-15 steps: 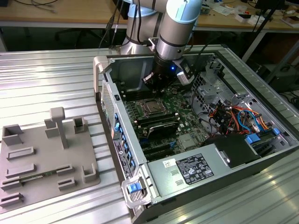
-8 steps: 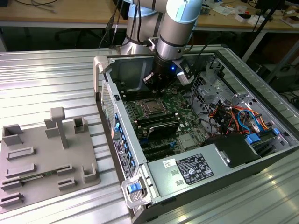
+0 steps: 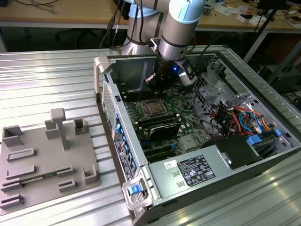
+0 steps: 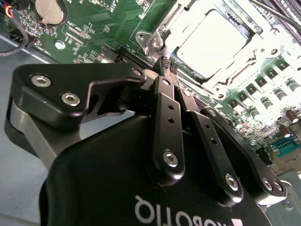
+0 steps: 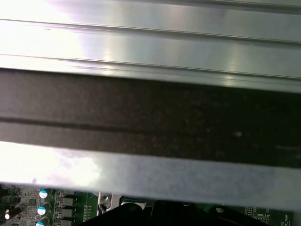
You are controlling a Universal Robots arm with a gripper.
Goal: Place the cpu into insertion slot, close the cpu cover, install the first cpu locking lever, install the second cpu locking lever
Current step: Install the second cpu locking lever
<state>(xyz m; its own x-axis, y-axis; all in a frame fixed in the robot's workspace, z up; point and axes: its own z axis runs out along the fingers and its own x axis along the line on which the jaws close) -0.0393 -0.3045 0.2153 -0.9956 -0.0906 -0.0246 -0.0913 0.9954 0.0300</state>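
Observation:
In the exterior view the arm reaches down into the open computer case, with my gripper (image 3: 161, 81) just behind the insertion slot (image 3: 153, 108) on the green board. In the second wrist view the cpu (image 4: 212, 41) lies flat in the socket, its silver top glaring bright. The cpu cover (image 4: 171, 24) lies down around it as a shiny metal frame. The gripper (image 4: 168, 66) has its black fingertips (image 4: 163, 62) pressed together with nothing between them, at the socket's corner next to a metal bracket with a screw (image 4: 155, 44). I cannot make out the locking levers' positions.
Long black memory slots (image 3: 160, 126) run in front of the socket. A grey box with a white label (image 3: 193, 172) and a bundle of coloured cables (image 3: 240, 117) fill the case's right side. A grey fixture plate (image 3: 47, 160) lies on the table at the exterior view's left. The case wall (image 5: 150, 117) is close.

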